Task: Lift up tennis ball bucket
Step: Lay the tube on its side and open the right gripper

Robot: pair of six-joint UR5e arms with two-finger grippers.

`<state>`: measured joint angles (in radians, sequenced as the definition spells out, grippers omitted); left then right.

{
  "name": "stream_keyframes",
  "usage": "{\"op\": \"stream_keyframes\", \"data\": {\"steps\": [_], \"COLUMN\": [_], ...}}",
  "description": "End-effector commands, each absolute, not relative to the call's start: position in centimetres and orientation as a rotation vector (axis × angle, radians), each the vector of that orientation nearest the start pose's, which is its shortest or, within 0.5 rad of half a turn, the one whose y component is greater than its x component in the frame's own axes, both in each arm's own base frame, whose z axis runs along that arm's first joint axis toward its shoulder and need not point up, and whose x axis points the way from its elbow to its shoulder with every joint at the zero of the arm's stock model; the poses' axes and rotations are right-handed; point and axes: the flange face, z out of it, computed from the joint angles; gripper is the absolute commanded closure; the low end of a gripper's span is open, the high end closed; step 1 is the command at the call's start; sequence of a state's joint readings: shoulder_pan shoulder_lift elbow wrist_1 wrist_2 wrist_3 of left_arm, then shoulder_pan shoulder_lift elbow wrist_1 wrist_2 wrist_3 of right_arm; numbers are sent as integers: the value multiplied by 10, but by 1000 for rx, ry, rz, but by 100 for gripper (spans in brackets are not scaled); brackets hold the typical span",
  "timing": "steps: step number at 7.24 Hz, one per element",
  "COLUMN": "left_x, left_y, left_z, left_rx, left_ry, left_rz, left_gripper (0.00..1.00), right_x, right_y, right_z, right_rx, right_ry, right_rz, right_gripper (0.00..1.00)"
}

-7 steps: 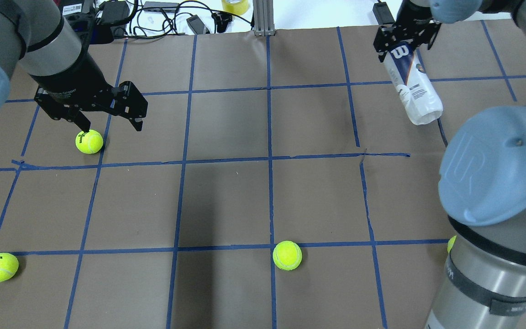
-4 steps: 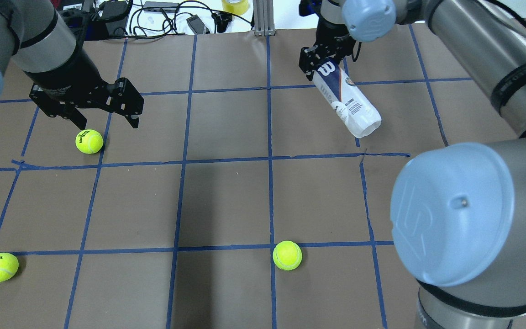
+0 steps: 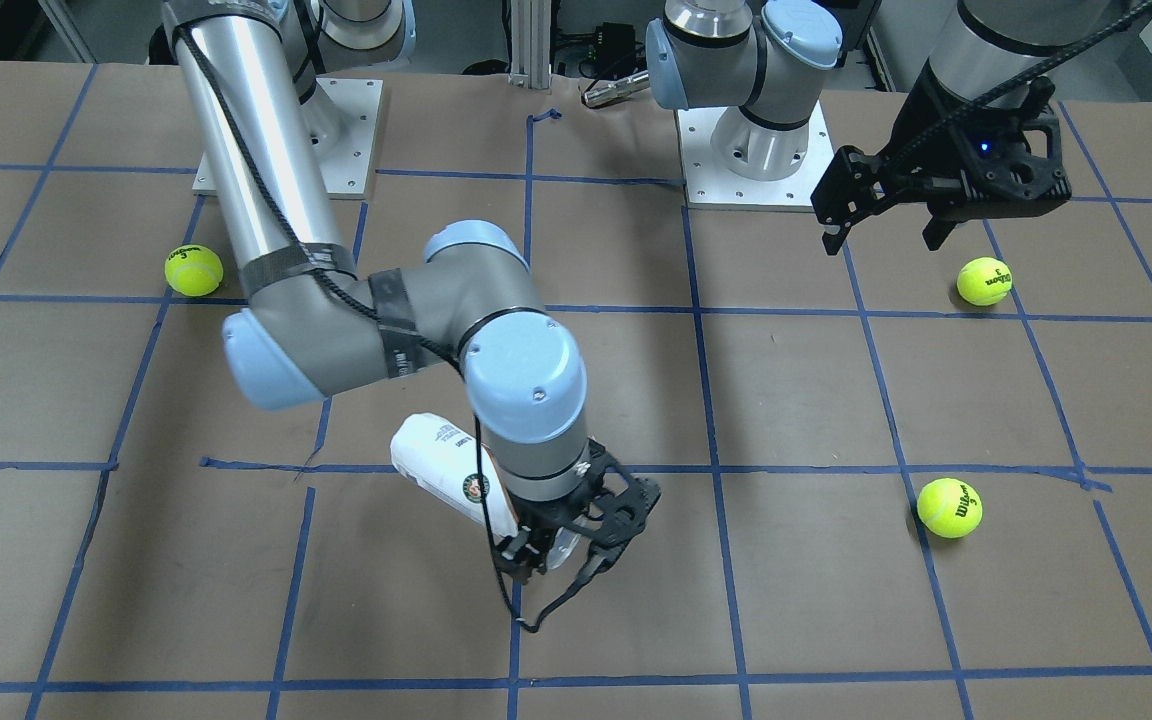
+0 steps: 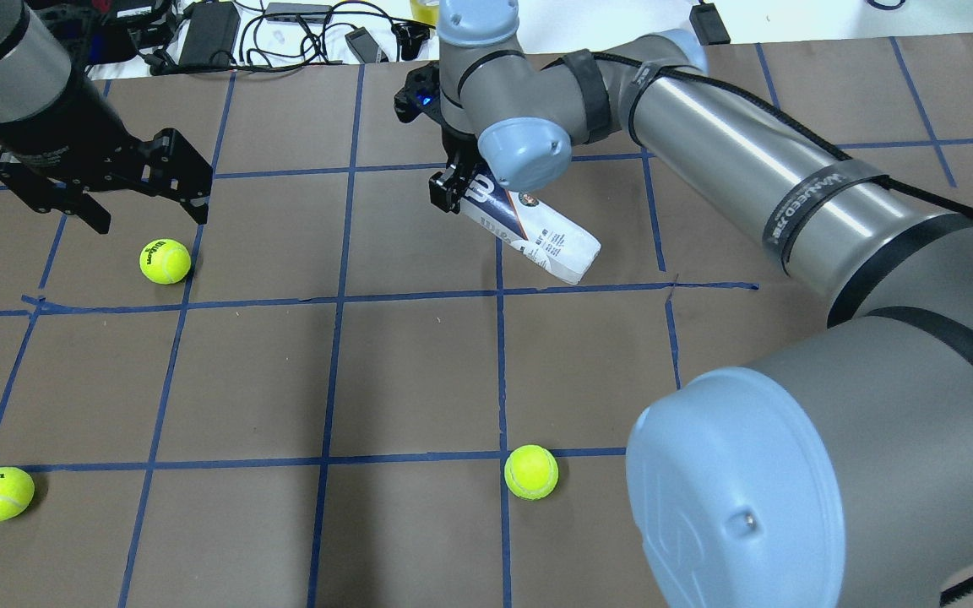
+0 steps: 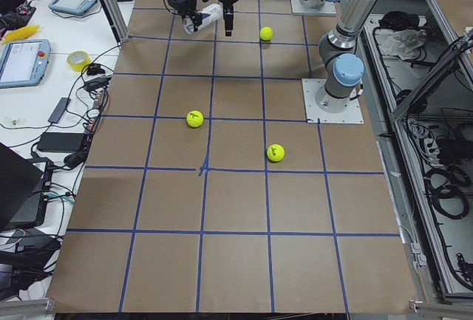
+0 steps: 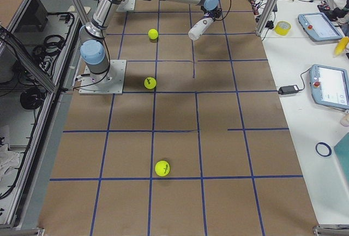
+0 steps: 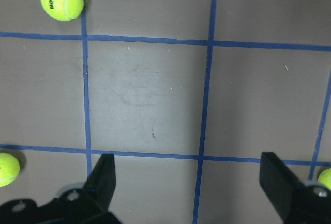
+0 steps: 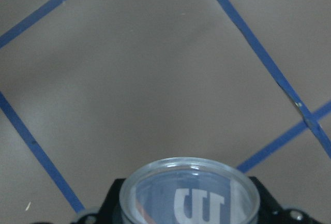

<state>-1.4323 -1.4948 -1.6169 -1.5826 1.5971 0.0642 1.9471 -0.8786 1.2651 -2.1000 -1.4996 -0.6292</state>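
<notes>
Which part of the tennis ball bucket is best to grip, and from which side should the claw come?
Grip the tennis ball bucket across its slim round body, coming from above, as the right claw does near the W-logo end. It hangs tilted there, so a grip nearer the middle would probably balance better.

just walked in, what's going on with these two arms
The right gripper is shut on one end of the tennis ball bucket and holds it tilted, clear of the table. The left gripper hangs open and empty over the table's other side. Loose tennis balls lie on the table, untouched.
</notes>
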Motion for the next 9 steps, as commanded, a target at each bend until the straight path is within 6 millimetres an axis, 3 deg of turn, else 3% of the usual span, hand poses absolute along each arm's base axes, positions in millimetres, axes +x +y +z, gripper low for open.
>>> {"op": "stream_keyframes", "data": {"steps": [1,3,4,5,6,7,8,9], "left_x": [-61,-61,-61,-60,-59,-59,-59,-58], "left_y": [-475,-475,-475,-475,-475,-475,-476,-471], "left_z": [501,501,501,501,500,500,499,500], "left_rx": [-103,-103,-103,-105,-108,-65,-32,-34], "left_ry": [3109,3109,3109,3109,3124,3142,3148,3134], "left_rz": [-23,-23,-23,-23,-26,-25,-26,-1], "left_gripper": [0,0,0,0,0,0,0,0], "right_x": [464,497,505,509,517,518,513,492], "right_y": [-608,-583,-574,-573,-565,-563,-565,-571], "right_z": [228,225,210,200,209,209,232,272], "right_rx": [-1938,-2113,-2133,-2153,-2186,-2188,-2162,-2124], "right_ry": [2406,2248,2233,2218,2194,2197,2197,2225], "right_rz": [-334,-312,-278,-265,-277,-260,-225,-209], "right_gripper": [58,58,57,45,8,0,0,0]}}
